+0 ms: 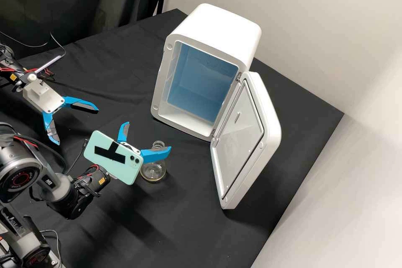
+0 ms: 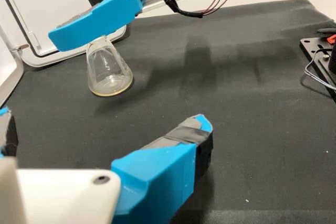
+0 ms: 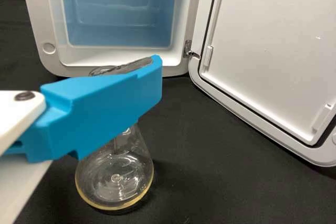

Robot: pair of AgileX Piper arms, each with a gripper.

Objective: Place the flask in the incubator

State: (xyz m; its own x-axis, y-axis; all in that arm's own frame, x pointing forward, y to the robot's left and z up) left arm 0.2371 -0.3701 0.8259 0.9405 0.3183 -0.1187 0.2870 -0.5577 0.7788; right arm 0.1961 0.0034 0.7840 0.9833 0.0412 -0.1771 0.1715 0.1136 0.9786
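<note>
A clear glass flask (image 1: 153,170) stands upright on the black bench, in front of the open white incubator (image 1: 217,33) with its blue inside (image 1: 201,79). My right gripper (image 1: 147,137) is open at the height of the flask's neck. One of its fingers (image 3: 100,114) crosses in front of the neck, and the flask (image 3: 114,174) stands on the bench below it. My left gripper (image 1: 76,125) hangs open and empty to the left, well apart from the flask (image 2: 107,69). The left wrist view also takes in the right gripper's finger (image 2: 100,19).
The incubator door (image 1: 247,134) is swung wide open to the right of the flask, its lower corner near the bench's front right edge. A mint-green phone (image 1: 113,157) is mounted on the right arm. Cables and camera gear lie at the left.
</note>
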